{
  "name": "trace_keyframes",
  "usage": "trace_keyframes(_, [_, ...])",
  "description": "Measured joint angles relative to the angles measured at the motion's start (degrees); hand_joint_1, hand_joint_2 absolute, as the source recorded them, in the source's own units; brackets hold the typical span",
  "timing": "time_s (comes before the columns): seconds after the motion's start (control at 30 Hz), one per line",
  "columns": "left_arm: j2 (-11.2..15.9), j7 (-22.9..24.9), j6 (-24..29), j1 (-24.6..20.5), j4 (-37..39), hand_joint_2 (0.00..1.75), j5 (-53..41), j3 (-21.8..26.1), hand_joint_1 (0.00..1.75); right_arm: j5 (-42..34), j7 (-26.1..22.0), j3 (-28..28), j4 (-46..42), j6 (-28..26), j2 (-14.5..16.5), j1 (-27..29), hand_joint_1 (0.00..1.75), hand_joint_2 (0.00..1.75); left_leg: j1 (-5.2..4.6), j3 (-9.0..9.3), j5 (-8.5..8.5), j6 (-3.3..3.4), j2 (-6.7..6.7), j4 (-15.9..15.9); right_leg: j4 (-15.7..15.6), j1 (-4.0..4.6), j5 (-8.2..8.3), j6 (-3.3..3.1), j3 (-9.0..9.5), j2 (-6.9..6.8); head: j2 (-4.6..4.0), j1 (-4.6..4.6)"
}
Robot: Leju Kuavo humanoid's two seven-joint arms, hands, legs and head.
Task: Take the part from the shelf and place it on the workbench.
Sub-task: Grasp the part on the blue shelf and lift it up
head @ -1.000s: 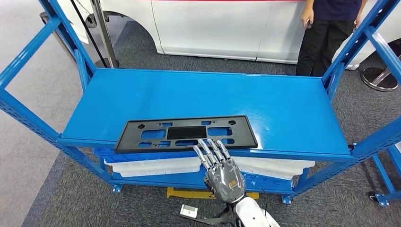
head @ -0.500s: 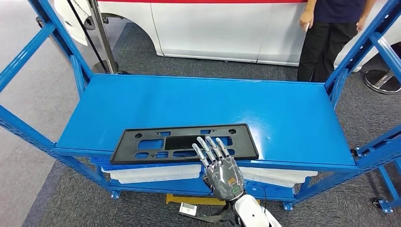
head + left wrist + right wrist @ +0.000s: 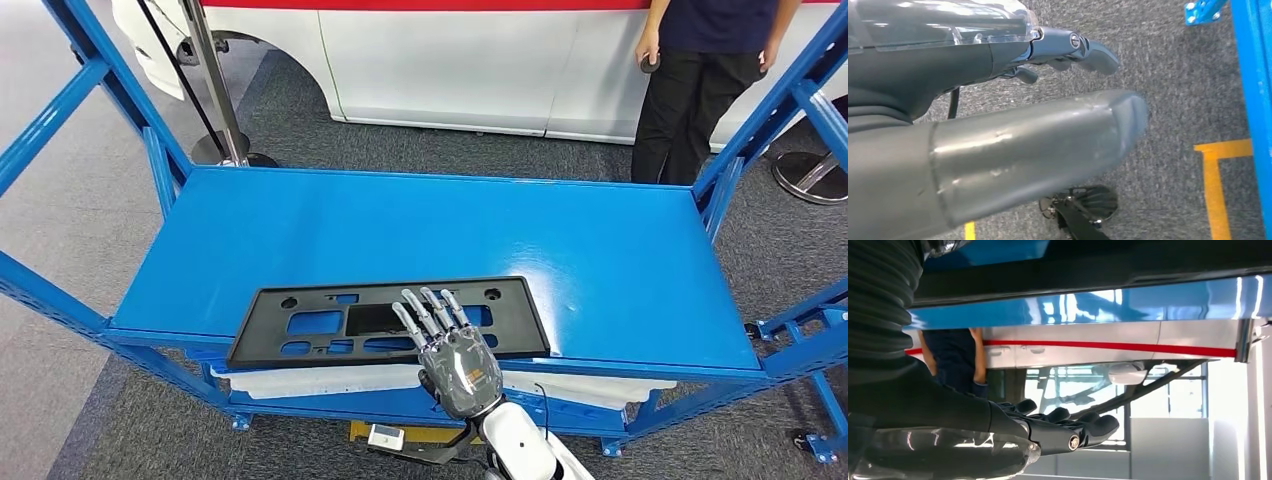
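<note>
The part (image 3: 320,322) is a flat black plastic plate with several cut-outs. It lies along the front edge of the blue shelf's top board (image 3: 400,230). My right hand (image 3: 455,365) comes up from below with its fingers (image 3: 425,310) straight and apart, lying over the plate's front right portion; I cannot tell if they touch it. In the right wrist view the fingers (image 3: 1083,427) stretch out with nothing in them, a gap away from the dark part (image 3: 1098,265). My left hand (image 3: 1013,145) hangs over the grey carpet and holds nothing.
Blue uprights (image 3: 60,110) frame the shelf on both sides. White pieces (image 3: 320,380) lie on the lower board. Behind the shelf stands a white vehicle body (image 3: 450,60), with a person in dark clothes (image 3: 700,70) at the back right. Yellow tape (image 3: 1215,190) marks the floor.
The whole picture has shifted, so the camera moved and the shelf sits lower in view. My right hand has slid a little left, and its fingers now reach farther over the black plate.
</note>
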Motion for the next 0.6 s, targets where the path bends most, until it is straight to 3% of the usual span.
trace_keyframes(0.07, [0.0, -0.1, 0.0, 0.1, 0.0, 0.00, -0.1, -0.1, 0.00, 0.1, 0.1, 0.3, 0.6, 0.1, 0.2, -0.5, 0.00, 1.75, 0.27, 0.43, 0.07, 0.66, 0.02, -0.6, 0.9, 0.00, -0.84, 0.58, -0.18, -0.04, 0.00, 0.01])
trace_keyframes(0.1, [0.0, -0.2, 0.0, 0.1, -0.1, 0.00, -0.1, -0.2, 0.00, 0.1, 0.1, 0.4, 0.9, 0.2, 0.3, -0.7, 0.00, 1.75, 0.42, 0.69, 0.11, 1.02, 0.06, -0.8, 2.8, -0.01, -1.95, 0.80, -1.03, -0.06, 0.00, 0.01])
trace_keyframes(0.2, [0.0, -0.2, 0.0, 0.0, -0.1, 0.00, -0.2, -0.3, 0.00, 0.2, 0.2, 0.6, 2.0, 0.6, 0.3, -1.1, 0.00, 1.75, 0.36, 0.99, -0.15, 1.64, 0.12, -0.9, 13.3, -0.20, -6.23, 1.08, -6.87, -0.09, 0.00, 0.02])
trace_keyframes(0.23, [0.0, -0.1, 0.1, 0.0, -0.1, 0.00, -0.2, -0.4, 0.00, 0.3, 0.2, 0.7, 2.5, 0.8, 0.3, -1.1, 0.00, 1.75, 0.33, 1.08, -0.28, 1.68, 0.09, -0.9, 15.5, -0.22, -6.36, 1.11, -8.40, -0.09, 0.00, 0.01])
trace_keyframes(0.27, [0.0, 0.0, 0.1, 0.0, -0.1, 0.00, -0.3, -0.5, 0.00, 0.4, 0.2, 0.8, 2.8, 0.9, 0.3, -1.1, 0.00, 1.75, 0.32, 1.23, -0.45, 1.66, 0.05, -0.8, 15.6, -0.23, -5.34, 1.08, -8.93, -0.10, 0.00, 0.02])
trace_keyframes(0.33, [0.0, 0.1, 0.3, 0.1, -0.1, 0.00, -0.4, -0.6, 0.00, 0.5, 0.3, 1.0, 3.4, 1.1, 0.4, -1.4, 0.00, 1.75, 0.31, 1.72, -0.89, 1.44, -0.06, -0.6, 9.8, -0.21, -0.78, 0.76, -6.83, -0.10, 0.00, 0.02])
trace_keyframes(0.4, [0.0, 0.2, 1.0, 0.0, -0.1, 0.00, -0.7, -0.9, 0.00, 0.7, 0.7, 1.3, 4.3, 1.3, 0.6, -2.2, 0.00, 1.75, 0.14, 2.02, -1.38, 0.98, -0.12, -0.4, 3.2, -0.02, 2.18, 0.30, -3.97, -0.09, 0.00, 0.01])
trace_keyframes(0.43, [0.0, 0.1, 1.4, -0.1, -0.1, 0.00, -0.9, -1.1, 0.00, 0.7, 1.0, 1.5, 4.8, 1.4, 0.8, -2.6, 0.00, 1.75, 0.05, 2.03, -1.54, 0.71, -0.11, -0.3, 1.4, 0.09, 2.60, 0.13, -3.27, -0.04, 0.00, 0.01])
trace_keyframes(0.53, [0.0, -0.1, 2.1, -0.2, -0.1, 0.00, -1.0, -1.6, 0.00, 0.8, 1.4, 1.7, 5.9, 1.5, 1.4, -3.4, 0.00, 1.75, 0.02, 2.06, -1.74, -0.23, -0.08, -0.4, 0.5, 0.16, 2.40, -0.44, -3.00, 0.09, 0.00, -0.01])
trace_keyframes(0.6, [0.0, -0.4, 2.1, -0.3, -0.1, 0.00, -1.0, -1.7, 0.00, 0.9, 1.6, 1.8, 6.4, 1.6, 1.8, -3.9, 0.00, 1.75, 0.05, 1.58, -3.01, -0.87, -0.07, 1.2, -0.2, -0.12, 2.55, -0.99, -2.44, 0.00, 0.00, -0.01])
